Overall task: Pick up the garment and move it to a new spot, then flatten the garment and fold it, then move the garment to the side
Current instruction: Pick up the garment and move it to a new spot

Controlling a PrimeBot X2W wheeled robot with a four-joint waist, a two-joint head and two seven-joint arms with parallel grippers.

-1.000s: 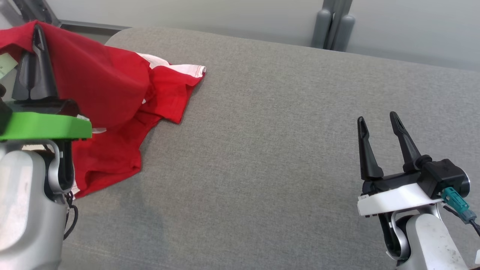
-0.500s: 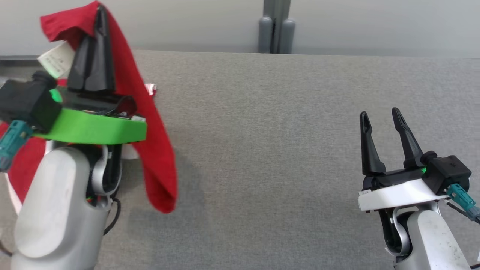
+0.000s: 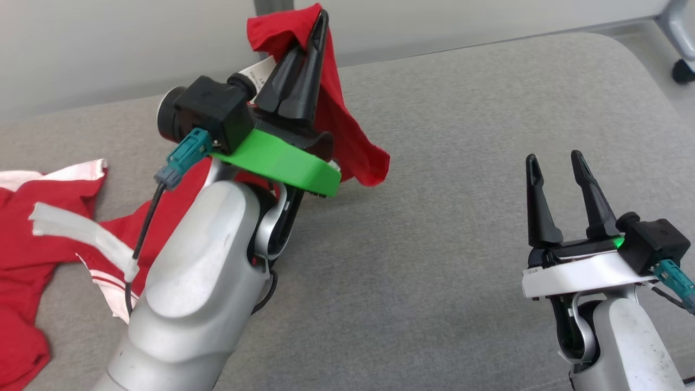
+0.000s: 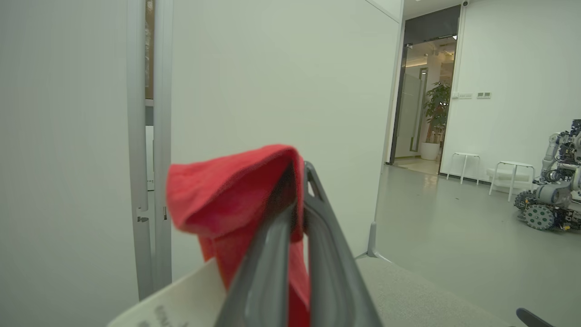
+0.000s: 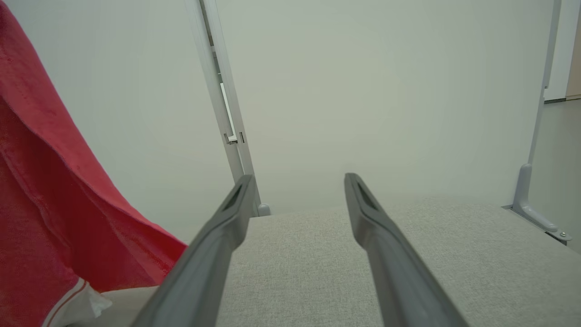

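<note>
The red garment (image 3: 32, 233) lies mostly in a loose heap on the near left of the grey-covered table (image 3: 445, 255), with white trim (image 3: 81, 231) twisted through it. From there a band of cloth climbs away to the far middle, where the left claw (image 3: 321, 17) has one bunched edge pinched between its closed fingers. The cloth looks thin, soft and light. It sags from the single hold, so it should drag and bunch rather than slide as a sheet, and it will keep no shape of its own. A white label (image 3: 260, 73) sits beside the pinch, which suggests a neckline or a seam. For flattening, a second hold on a hem or shoulder well apart from this one would probably spread it best.

The right claw (image 3: 554, 157) hangs at the near right, some way above the table, its fingers spread wide and empty, pointing away. The left forearm (image 3: 190, 293) rises from the near left and slants up towards the far middle. Its wrist is cocked so that the claw points upward, well above the table.
</note>
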